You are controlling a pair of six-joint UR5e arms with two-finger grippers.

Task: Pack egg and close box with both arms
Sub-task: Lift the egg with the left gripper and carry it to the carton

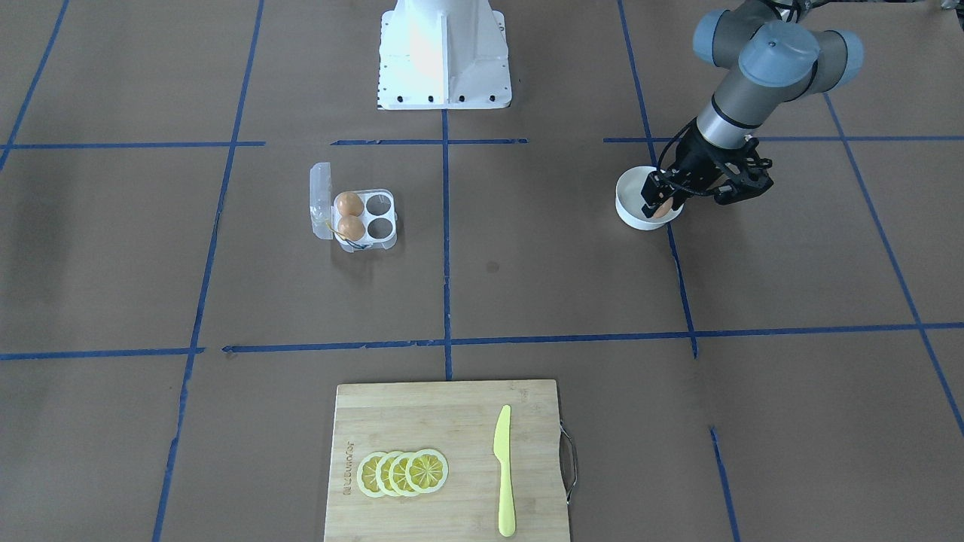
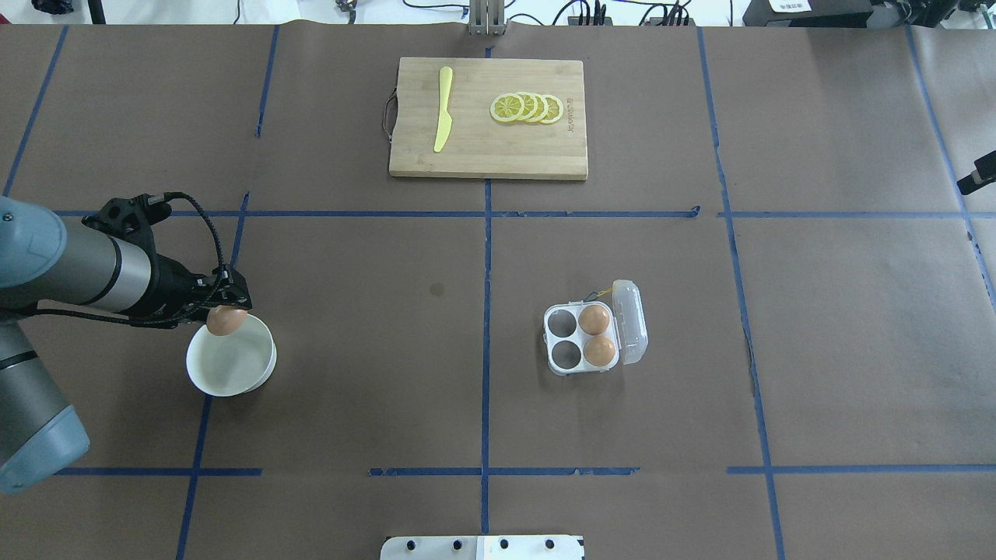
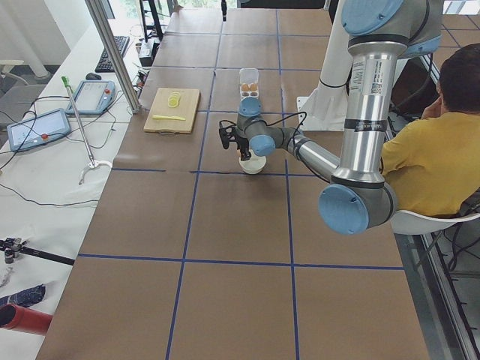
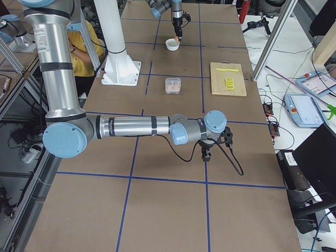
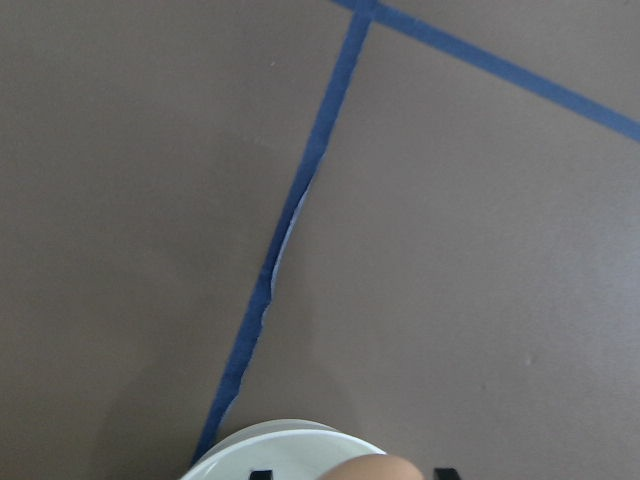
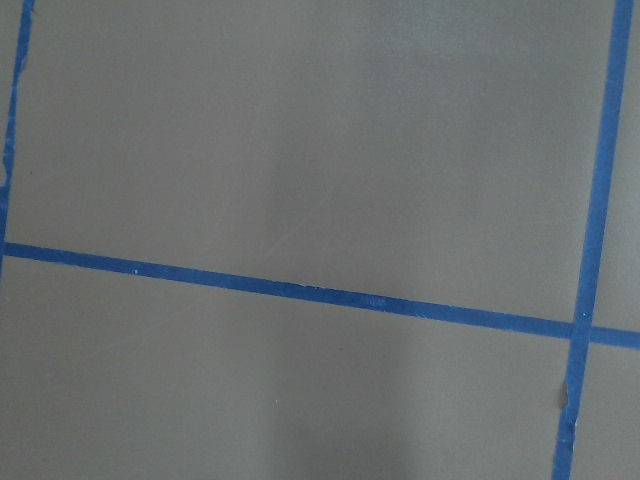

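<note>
The left claw (image 2: 228,311) pinches the egg (image 2: 226,321) just above the bowl (image 2: 233,372), so next likely comes a carry to an empty cell of the open box (image 2: 562,354); whether the right claw (image 4: 206,153) is wide or narrow I cannot tell.

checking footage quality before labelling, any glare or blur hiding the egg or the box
Front-facing view: the white pedestal is partly blown out, yet the egg in the left gripper over the bowl reads clearly. Overhead view: even light, the box sharp. Left wrist view: egg cropped at the bottom edge, slightly soft.
</note>
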